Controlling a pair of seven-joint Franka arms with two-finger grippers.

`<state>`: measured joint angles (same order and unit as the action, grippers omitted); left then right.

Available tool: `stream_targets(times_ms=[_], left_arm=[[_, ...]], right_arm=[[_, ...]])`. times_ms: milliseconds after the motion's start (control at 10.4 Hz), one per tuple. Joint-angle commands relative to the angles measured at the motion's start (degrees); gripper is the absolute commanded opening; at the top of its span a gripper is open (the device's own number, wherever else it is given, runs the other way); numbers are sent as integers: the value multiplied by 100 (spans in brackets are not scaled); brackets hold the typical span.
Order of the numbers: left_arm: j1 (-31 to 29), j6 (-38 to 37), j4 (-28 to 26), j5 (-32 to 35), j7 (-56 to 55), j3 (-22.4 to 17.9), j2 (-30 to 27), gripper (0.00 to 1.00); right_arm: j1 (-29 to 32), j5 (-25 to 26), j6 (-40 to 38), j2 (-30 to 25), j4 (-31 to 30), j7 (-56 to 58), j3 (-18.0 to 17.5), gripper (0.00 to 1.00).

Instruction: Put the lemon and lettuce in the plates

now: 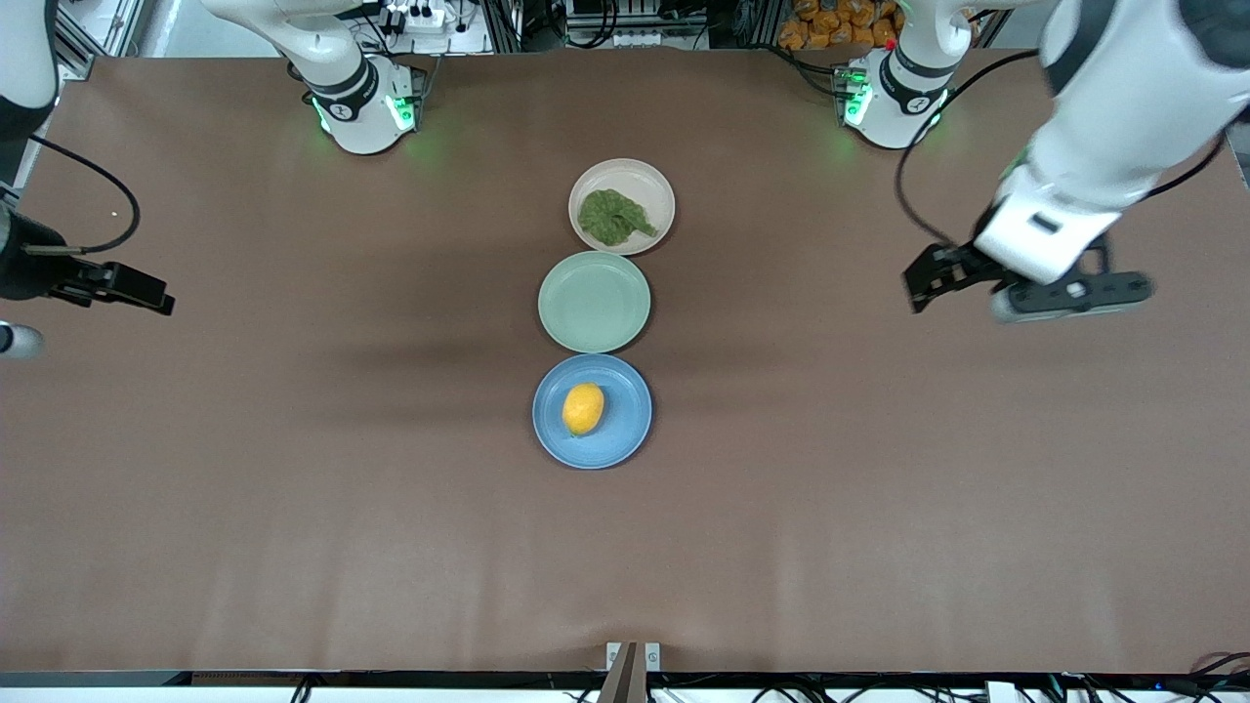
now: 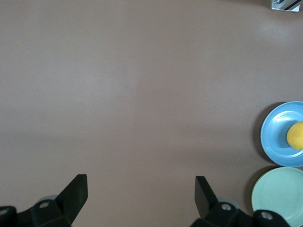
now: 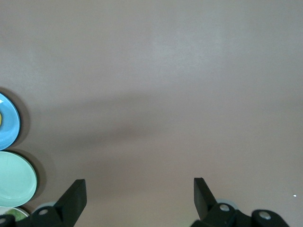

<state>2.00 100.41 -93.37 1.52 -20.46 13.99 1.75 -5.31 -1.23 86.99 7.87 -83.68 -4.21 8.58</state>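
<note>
The yellow lemon point(image 1: 583, 408) lies in the blue plate point(image 1: 625, 435), the plate nearest the front camera. The green wrinkly lettuce point(image 1: 613, 217) lies in the pale pink-beige plate point(image 1: 656, 184), the plate nearest the robots' bases. My left gripper point(image 1: 920, 286) is open and empty, up over bare table toward the left arm's end. My right gripper point(image 1: 148, 291) is open and empty, over bare table toward the right arm's end. The left wrist view shows its open gripper point(image 2: 141, 189), the blue plate point(image 2: 277, 137) and the lemon point(image 2: 296, 135). The right wrist view shows its open gripper point(image 3: 140, 191) and the blue plate's edge point(image 3: 10, 128).
An empty mint green plate point(image 1: 594, 301) sits between the blue and pink-beige plates; it also shows in the left wrist view point(image 2: 279, 194) and the right wrist view point(image 3: 16, 178). The three plates form a column at the table's middle. Brown table surface spreads on both sides.
</note>
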Motion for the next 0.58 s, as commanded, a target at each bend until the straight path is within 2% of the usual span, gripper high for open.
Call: stream_targets(times_ms=[0,288,481], left_arm=[[-129,-487,353,-91,445,-71,-174,100],[-191,-654,389,-99,710,-142,-359,100],[36,-855,625,-108,1242,-501,-342,100]], right_arm=[[319,62,29,-321,-131,86,-155,100],[338,62,-6,-357,-25,184,-409,100],[338,105,-76,-374,-26,96,-549,100]])
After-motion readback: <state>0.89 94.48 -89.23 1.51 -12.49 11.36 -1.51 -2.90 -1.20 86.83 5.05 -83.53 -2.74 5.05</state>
